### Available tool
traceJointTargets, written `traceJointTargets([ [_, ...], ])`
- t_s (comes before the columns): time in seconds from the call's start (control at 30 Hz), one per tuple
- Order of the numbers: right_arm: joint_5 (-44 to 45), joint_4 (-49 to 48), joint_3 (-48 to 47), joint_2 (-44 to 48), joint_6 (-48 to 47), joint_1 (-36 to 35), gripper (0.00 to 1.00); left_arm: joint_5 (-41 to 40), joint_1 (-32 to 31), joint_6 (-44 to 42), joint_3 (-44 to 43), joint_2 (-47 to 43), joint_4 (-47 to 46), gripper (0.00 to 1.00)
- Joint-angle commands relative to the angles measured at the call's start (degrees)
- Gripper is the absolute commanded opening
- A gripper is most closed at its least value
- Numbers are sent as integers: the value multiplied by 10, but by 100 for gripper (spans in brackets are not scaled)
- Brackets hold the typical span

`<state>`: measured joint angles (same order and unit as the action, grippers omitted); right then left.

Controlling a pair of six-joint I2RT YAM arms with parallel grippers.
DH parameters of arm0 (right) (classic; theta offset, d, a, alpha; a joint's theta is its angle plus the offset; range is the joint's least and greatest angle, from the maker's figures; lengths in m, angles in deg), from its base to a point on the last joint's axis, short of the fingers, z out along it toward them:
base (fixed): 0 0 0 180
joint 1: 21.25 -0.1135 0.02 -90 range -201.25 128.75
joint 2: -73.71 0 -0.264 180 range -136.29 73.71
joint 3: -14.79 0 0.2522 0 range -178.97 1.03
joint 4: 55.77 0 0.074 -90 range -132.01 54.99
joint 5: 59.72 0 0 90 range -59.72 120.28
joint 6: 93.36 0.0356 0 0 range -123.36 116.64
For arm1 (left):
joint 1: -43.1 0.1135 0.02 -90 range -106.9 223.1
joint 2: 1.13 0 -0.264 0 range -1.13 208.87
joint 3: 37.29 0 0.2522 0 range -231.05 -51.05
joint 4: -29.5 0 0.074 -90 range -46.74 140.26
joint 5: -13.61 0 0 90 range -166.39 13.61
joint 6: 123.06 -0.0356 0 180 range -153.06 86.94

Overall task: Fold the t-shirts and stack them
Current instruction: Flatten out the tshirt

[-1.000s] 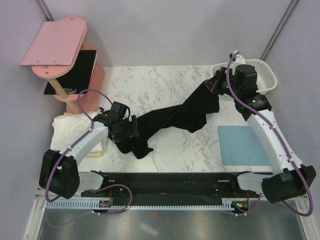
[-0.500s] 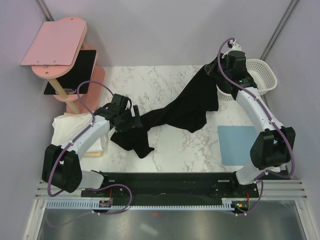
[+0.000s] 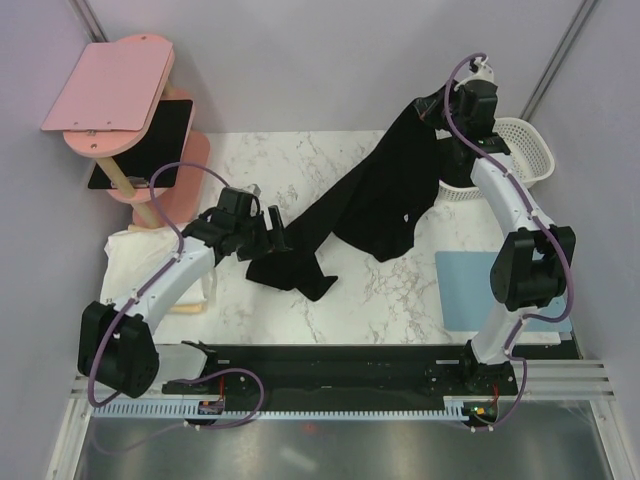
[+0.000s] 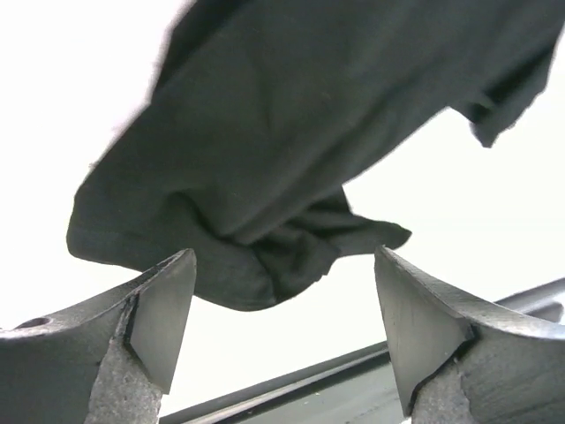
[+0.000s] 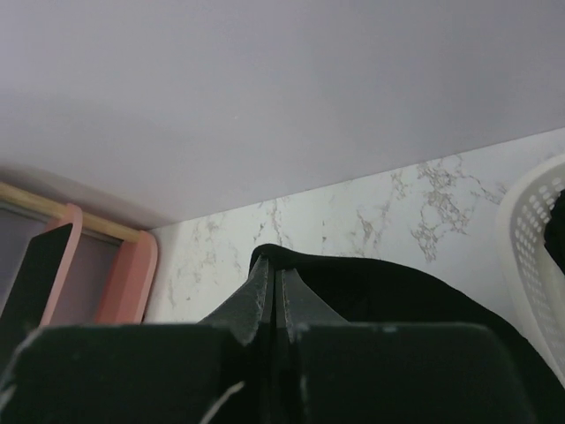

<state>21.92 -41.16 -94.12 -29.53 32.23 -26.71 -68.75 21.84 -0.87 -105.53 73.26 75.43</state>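
The t-shirt (image 3: 375,205) hangs as one long black band. Its long axis runs diagonally from the right gripper (image 3: 436,108) down to the left gripper (image 3: 272,235). The upper end is pinched in the right gripper, whose jaws are pressed together on a fold of fabric, raised above the far right of the table (image 3: 300,160) beside the white basket (image 3: 525,150). The lower end lies bunched on the marble directly ahead of the left gripper. That gripper stands wide with nothing between its jaws; in the left wrist view the crumpled hem sits just beyond the fingertips, touching neither. The left arm is the nearer to this free end. The coming move probably calls for a short forward reach along the band's axis, then closure on the hem.
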Motion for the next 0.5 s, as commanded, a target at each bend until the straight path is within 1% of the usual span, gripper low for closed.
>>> traceJointTargets([
  [0.0, -35, -57, -56, -18, 32, 3, 0, 65, -24, 14, 17, -13, -65, 87],
  [0.03, -43, -58, -57, -21, 36, 2, 0, 63, -45, 16, 16, -7, -69, 87],
  [0.07, -46, -63, -56, -21, 38, 2, 0, 44, -58, 15, 11, 10, -71, 87],
  [0.1, -47, -65, -53, -21, 40, 1, 0, 27, -91, 12, 7, 21, -72, 87],
  [0.13, -49, -65, -52, -20, 40, 2, 0, 10, -107, 10, -5, 32, -70, 87],
  [0.17, -51, -64, -51, -19, 39, 2, 0, -26, -123, 4, -12, 44, -69, 86],
  [0.2, -50, -64, -45, -14, 37, 2, 0, -48, -152, 3, -21, 73, -56, 85],
  [0.23, -52, -63, -43, -13, 34, 1, 0, -95, -163, 3, -39, 86, -49, 85],
  [0.27, -53, -61, -38, -7, 32, 2, 0, -120, -184, 3, -48, 114, -40, 84],
  [0.3, -53, -60, -35, -5, 27, 3, 0, -146, -193, 4, -65, 124, -25, 84],
  [0.33, -52, -59, -31, -1, 24, 3, 0, -200, -202, 4, -73, 138, -16, 84],
  [0.4, -51, -59, -19, 7, 19, 3, 0, -247, -222, 3, -100, 174, 10, 84],
  [0.43, -52, -59, -15, 9, 18, 3, 0, -290, -228, 3, -112, 189, 19, 84],
  [0.47, -50, -60, -8, 13, 18, 3, 0, -312, -236, 2, -122, 203, 28, 84],
])
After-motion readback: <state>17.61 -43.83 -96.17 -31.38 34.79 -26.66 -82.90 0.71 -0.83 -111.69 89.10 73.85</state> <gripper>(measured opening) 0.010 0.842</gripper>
